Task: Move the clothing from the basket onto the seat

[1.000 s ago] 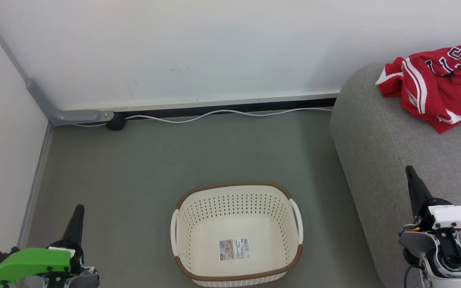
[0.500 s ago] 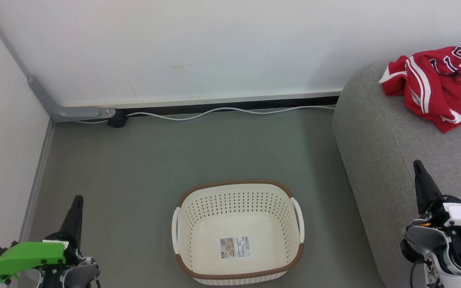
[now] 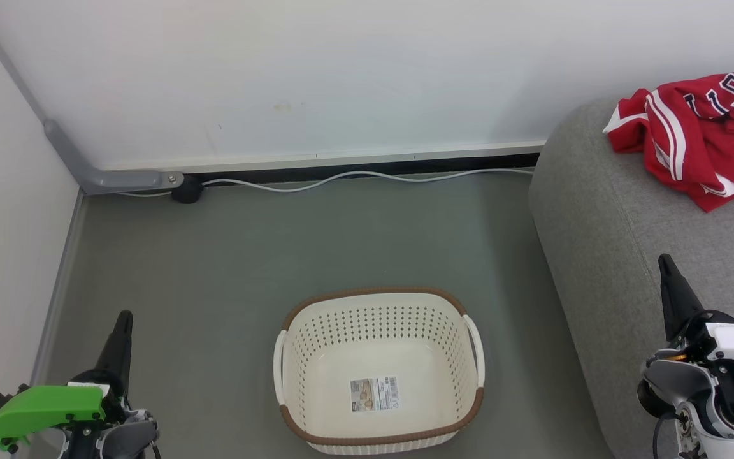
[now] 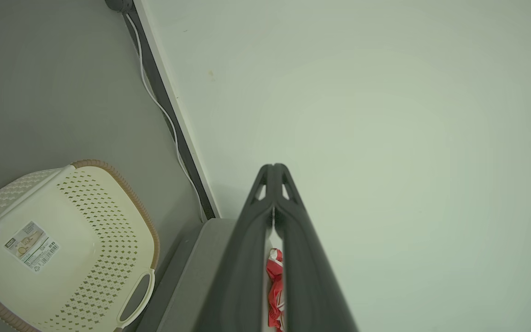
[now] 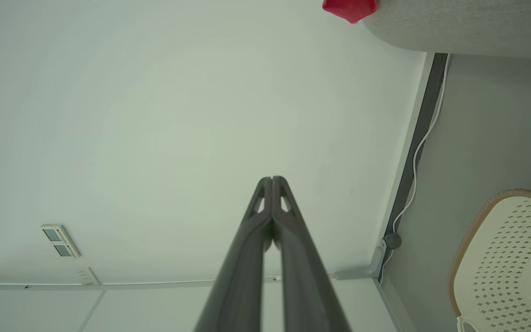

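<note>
The red clothing (image 3: 701, 131) with white stripes and navy lettering lies bunched on the grey seat (image 3: 609, 210) at the right. The cream basket (image 3: 376, 373) with its brown rim stands on the floor at the lower middle, holding nothing but a label sticker. My left gripper (image 3: 126, 317) is shut at the lower left, well left of the basket. My right gripper (image 3: 664, 260) is shut at the lower right, over the seat's front. In the left wrist view the shut gripper (image 4: 273, 167) points at the wall, with the basket (image 4: 62, 249) at the lower left and a sliver of clothing (image 4: 274, 286) between the fingers.
A white wall and a grey floor (image 3: 278, 255) surround the basket. A white cable (image 3: 354, 178) runs along the skirting to a dark plug (image 3: 185, 189) near a grey conduit (image 3: 106, 180) in the left corner. Wall sockets (image 5: 60, 240) show in the right wrist view.
The head camera shifted slightly a second ago, so the whole scene sits a little differently. Both grippers stay shut and nothing has moved in the last half second.
</note>
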{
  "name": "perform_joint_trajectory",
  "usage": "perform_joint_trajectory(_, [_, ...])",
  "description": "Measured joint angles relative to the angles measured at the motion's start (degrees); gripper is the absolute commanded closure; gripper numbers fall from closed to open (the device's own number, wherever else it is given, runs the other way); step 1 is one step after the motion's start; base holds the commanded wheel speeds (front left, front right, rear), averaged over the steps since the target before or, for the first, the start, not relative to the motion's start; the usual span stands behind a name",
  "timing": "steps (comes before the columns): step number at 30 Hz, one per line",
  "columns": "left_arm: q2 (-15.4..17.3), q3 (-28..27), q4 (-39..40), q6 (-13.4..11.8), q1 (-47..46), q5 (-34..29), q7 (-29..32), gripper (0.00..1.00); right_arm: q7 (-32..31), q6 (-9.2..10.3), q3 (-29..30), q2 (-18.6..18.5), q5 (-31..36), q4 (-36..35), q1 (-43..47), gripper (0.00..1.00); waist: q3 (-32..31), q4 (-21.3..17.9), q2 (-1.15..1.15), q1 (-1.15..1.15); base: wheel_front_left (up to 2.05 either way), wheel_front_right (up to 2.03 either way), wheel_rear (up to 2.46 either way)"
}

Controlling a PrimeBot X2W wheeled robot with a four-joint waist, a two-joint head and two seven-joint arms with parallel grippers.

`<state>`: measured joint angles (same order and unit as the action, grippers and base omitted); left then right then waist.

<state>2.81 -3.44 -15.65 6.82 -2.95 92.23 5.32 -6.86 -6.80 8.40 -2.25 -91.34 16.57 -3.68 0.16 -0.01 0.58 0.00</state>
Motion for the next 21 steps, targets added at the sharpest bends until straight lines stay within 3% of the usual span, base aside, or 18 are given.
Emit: perform_joint_trajectory(21, [0.0,-0.1,-0.2,0.0,-0.1,0.0,0.0,1.0,0.0,0.0,-0.1,0.0,0.0,-0.2,0.0,1.0,0.0,0.0,0.0,0.0,0.0,0.0,0.0])
